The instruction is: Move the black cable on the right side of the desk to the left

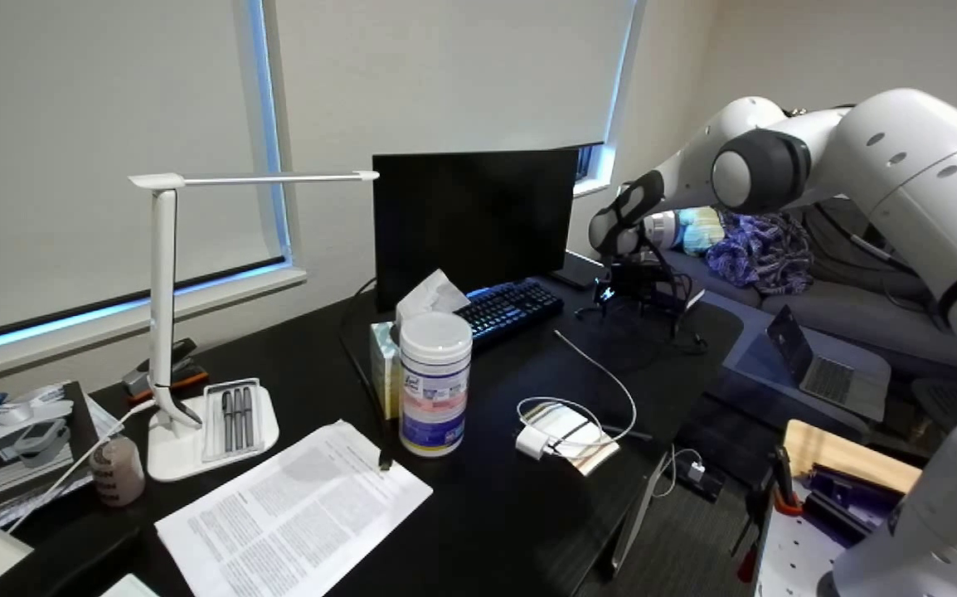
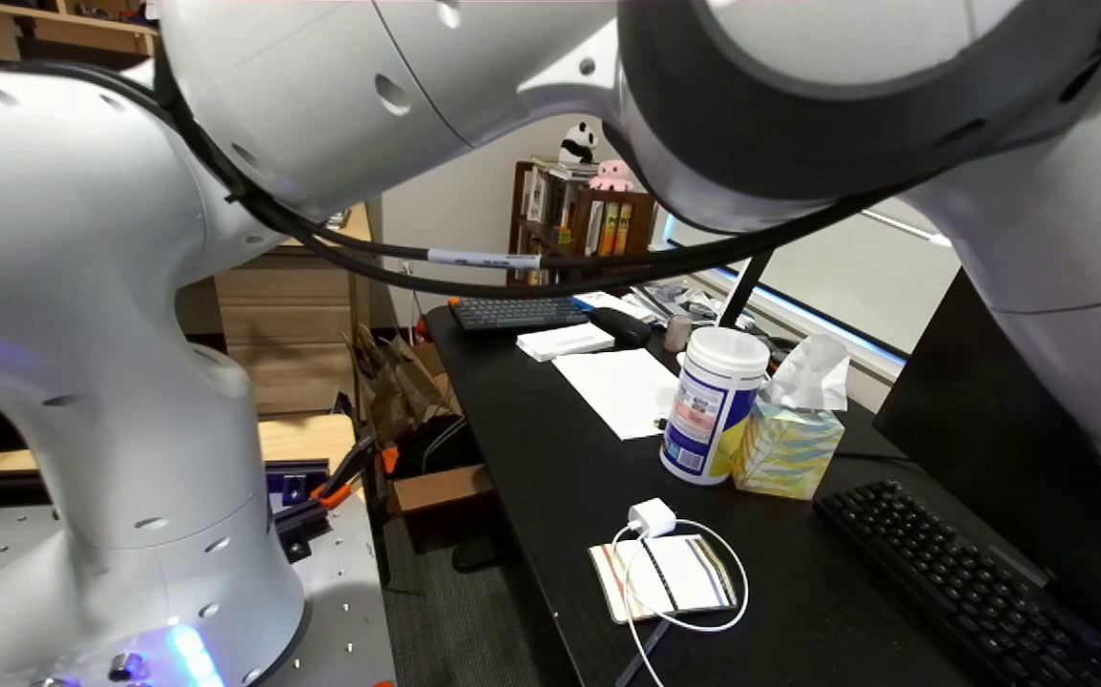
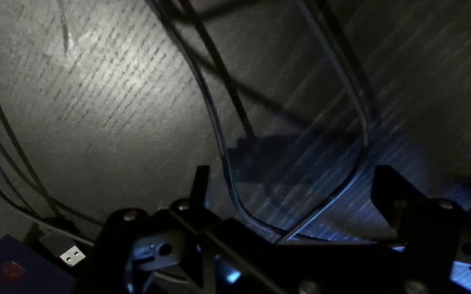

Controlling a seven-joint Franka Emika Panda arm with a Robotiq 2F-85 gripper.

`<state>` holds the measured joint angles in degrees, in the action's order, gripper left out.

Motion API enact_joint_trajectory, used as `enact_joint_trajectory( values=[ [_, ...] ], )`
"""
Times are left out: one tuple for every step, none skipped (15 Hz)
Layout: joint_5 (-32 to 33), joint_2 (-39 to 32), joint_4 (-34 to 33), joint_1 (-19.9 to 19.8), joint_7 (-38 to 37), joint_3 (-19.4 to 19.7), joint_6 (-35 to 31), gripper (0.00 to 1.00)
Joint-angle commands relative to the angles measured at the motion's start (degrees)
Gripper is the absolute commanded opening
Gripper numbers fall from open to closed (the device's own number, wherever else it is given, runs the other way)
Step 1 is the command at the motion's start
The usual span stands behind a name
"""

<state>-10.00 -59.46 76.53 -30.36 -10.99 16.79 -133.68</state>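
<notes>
The glossy black desk (image 1: 512, 514) also shows in an exterior view (image 2: 550, 496) and under the gripper in the wrist view (image 3: 129, 159). In the wrist view the black cable (image 3: 225, 168) lies in a loose loop whose strands cross near the gripper's base. My gripper (image 3: 292, 175) is open, with one fingertip on each side of the loop and nothing held. In an exterior view the gripper (image 1: 632, 286) is low over the far right end of the desk; the cable there is hard to tell from the dark gripper. The gripper is out of view in an exterior view where the arm fills the top.
More thin black cords, a USB plug (image 3: 70, 255) and a dark blue object (image 3: 19, 271) lie left of the gripper. A keyboard (image 1: 512, 311), monitor (image 1: 474, 224), wipes canister (image 1: 435, 398), tissue box (image 2: 789, 453) and white charger (image 2: 654, 517) with its white cable stand on the desk.
</notes>
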Motion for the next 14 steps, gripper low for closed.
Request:
enact_joint_trajectory(
  values=[
    [-1.4, 1.7, 1.0, -2.4, 4.0, -2.7, 0.2, 1.0],
    [-1.5, 1.9, 1.0, -2.8, 4.5, -3.2, 0.6, 1.0],
    [-1.6, 1.9, 0.8, -3.2, 4.7, -3.7, 0.9, 1.0],
    [-1.6, 2.0, 0.7, -3.5, 5.2, -4.1, 1.5, 1.0],
    [-1.7, 1.9, 0.8, -3.7, 5.2, -4.5, 1.1, 1.0],
    [-1.6, 1.8, 0.7, -3.8, 5.3, -4.8, 1.3, 1.0],
    [-1.5, 1.8, 0.9, -3.8, 5.7, -5.1, 1.1, 1.0],
    [-1.4, 1.8, 1.0, -3.7, 5.8, -5.2, 0.9, 1.0],
    [-1.3, 1.7, 1.0, -3.6, 5.8, -5.4, 0.8, 1.0],
    [-1.3, 1.7, 1.0, -3.5, 6.0, -5.6, 0.8, 1.0],
    [-1.2, 1.7, 1.0, -3.5, 6.2, -5.8, 1.1, 1.0],
    [-1.0, 1.6, 0.9, -3.2, 6.2, -5.7, 0.9, 1.0],
    [-1.0, 1.5, 0.9, -3.1, 6.2, -5.7, 0.7, 0.79],
    [-0.2, 1.9, 1.6, -2.9, 5.6, -5.7, 0.2, 0.73]
  ],
)
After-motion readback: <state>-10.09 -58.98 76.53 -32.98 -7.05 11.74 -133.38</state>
